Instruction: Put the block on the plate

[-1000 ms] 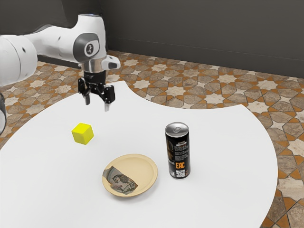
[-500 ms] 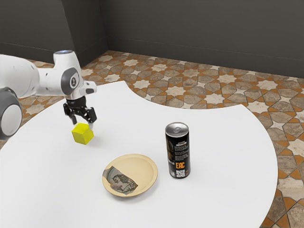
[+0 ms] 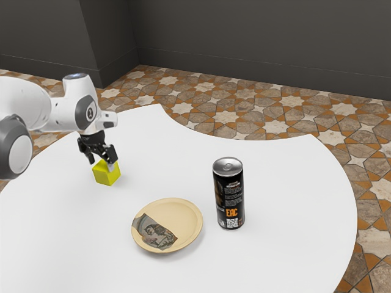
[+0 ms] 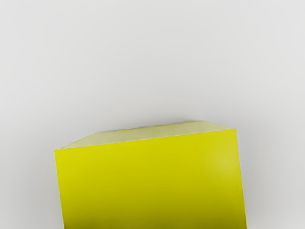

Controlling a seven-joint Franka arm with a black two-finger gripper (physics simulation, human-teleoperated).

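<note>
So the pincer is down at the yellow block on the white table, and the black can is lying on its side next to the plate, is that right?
Almost: the black can isn't lying on its side. The exterior view shows it standing upright next to the plate. The pincer is indeed down at the yellow block on the white table.

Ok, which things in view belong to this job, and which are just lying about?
For the job:
yellow block, under the end effector
tan plate, where the block goes

Just there:
black can, upright near the plate
white table, supporting everything
</note>
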